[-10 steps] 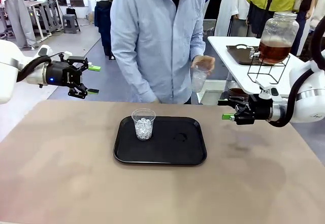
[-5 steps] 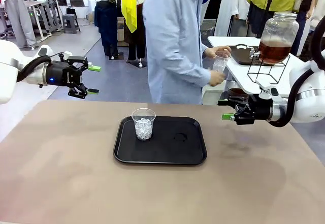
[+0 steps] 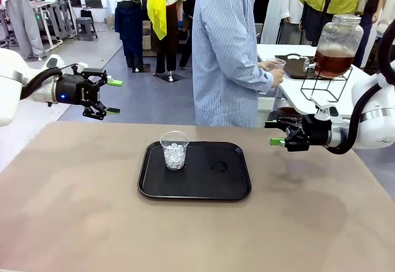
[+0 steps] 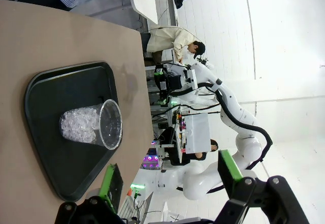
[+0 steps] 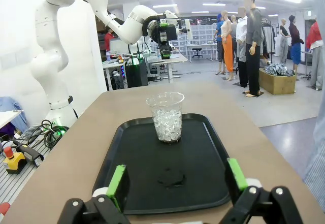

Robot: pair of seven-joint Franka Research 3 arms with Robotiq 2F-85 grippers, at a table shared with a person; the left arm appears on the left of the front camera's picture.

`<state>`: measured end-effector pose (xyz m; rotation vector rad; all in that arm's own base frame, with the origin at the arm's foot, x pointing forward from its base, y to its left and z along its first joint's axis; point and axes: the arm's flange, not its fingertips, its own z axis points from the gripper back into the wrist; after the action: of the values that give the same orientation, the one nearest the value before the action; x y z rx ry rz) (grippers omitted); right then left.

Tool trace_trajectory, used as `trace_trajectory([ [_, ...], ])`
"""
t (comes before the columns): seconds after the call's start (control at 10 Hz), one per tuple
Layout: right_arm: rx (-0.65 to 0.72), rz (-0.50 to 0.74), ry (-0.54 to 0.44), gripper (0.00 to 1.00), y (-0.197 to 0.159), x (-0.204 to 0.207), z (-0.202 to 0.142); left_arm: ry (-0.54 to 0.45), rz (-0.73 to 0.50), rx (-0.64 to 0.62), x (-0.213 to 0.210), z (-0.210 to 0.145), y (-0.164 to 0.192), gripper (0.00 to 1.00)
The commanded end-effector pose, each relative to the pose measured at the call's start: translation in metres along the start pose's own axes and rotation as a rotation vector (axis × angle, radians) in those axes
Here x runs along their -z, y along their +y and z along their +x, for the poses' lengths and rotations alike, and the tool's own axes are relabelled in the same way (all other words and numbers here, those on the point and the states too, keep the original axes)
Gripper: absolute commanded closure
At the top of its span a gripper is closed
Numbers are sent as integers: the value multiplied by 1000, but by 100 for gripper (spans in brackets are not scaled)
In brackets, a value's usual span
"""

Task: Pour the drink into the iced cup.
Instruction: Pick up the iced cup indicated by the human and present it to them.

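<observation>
iced cup [image 3: 174, 150], frame centre, looked light, crushable | best held mid-wall, gently | both jaws stood spread, empty

Grey floor [image 3: 148, 96], white side table [image 3: 293, 93], ceiling strip lights [image 5: 170, 5], desks [image 3: 52, 0] in bkgd

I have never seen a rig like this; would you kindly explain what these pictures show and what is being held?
Two robot arms share a table with a person. One picture looks across from between the arms; the other two come from cameras on each wrist. The left arm and right arm hover with jaws open, holding nothing. On the table lies a black tray bearing a clear cup of ice. The person's hand holds a second cup near a glass jar of amber drink.
</observation>
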<state>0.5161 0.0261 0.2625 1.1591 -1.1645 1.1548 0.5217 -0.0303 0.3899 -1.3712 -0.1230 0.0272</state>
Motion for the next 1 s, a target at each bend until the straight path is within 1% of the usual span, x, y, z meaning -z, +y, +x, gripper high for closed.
trace_trajectory([
  [0.0, 2, 1, 1, 0, -1, 1, 3, -2, 2, 3, 1, 0, -1, 0],
  [0.9, 2, 1, 1, 0, -1, 1, 3, -2, 2, 3, 1, 0, -1, 0],
])
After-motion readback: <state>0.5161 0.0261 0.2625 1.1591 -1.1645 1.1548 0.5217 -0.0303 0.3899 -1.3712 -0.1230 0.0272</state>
